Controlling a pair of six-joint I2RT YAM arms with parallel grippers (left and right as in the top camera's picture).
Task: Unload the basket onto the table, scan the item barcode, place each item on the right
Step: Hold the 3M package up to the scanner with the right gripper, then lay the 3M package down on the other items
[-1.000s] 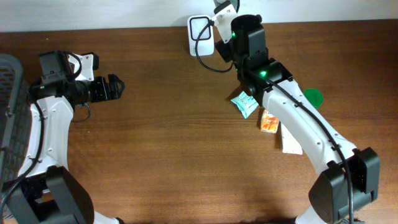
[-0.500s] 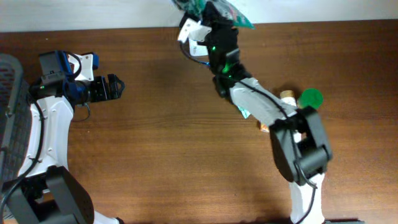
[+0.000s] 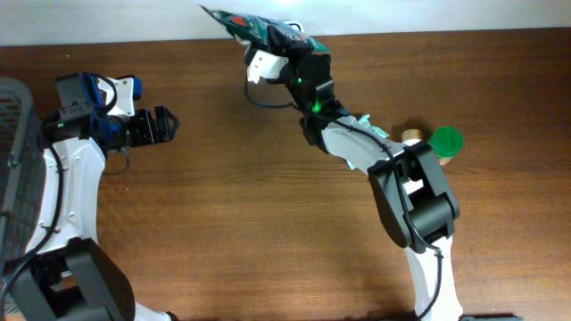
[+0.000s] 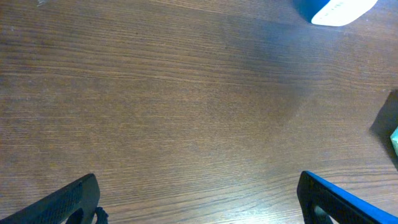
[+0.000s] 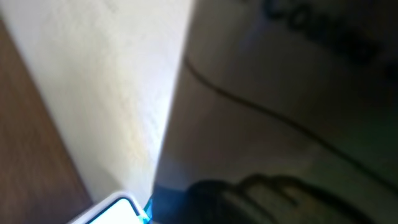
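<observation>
We see a grey wire basket (image 3: 12, 125) well behind the left claw (image 3: 168, 126), brown wooden surface (image 3: 223, 232) spreading beneath it, and a green round cap (image 3: 446, 140) far ahead of it

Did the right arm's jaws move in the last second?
Yes. The right arm's jaws, shut on a green packet, have swung left along the far edge of the table, away from the green lid.

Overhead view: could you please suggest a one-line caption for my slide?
Right gripper holds a green packet at the table's far edge; left gripper hovers open, empty.
</observation>
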